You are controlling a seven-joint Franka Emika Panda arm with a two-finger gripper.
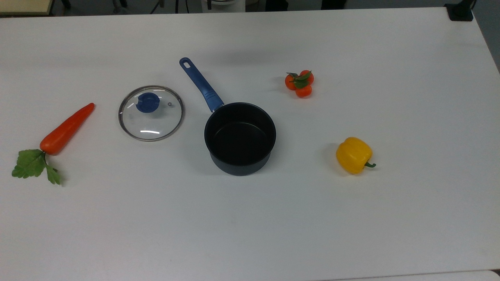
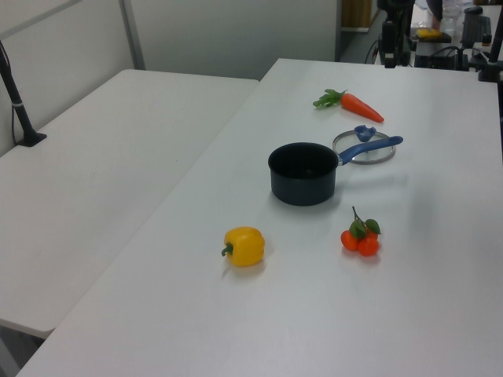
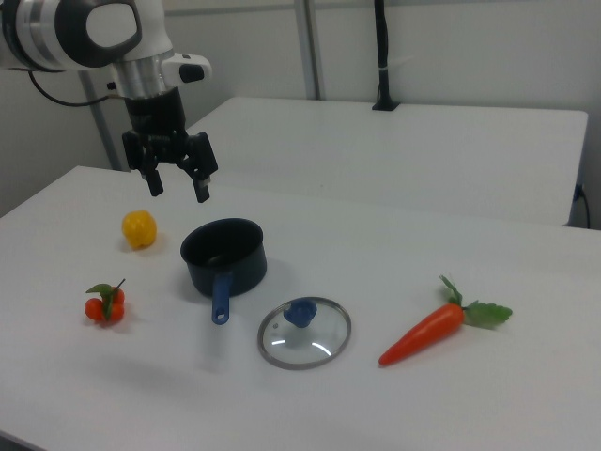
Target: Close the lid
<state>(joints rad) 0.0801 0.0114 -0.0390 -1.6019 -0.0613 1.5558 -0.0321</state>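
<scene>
Currently | lid (image 1: pixel 151 113) beside saucepan (image 1: pixel 240 137) | tool (image 3: pixel 177 191) spread, aloft

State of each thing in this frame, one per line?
Lid: off the pan, flat on the table, knob up.
Saucepan: upright, open, empty.
Gripper: open, holding nothing, above the table.
Carrot: lying on its side.
Pepper: on its side.

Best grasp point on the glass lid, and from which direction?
Take the lid by its blue knob, coming straight down from above. It lies flat on the table with the knob up, and the thin rim sitting flush on the surface gives fingers little to catch. The open tool hangs well away from the saucepan and lid, so it probably has to travel sideways to the lid first.
</scene>
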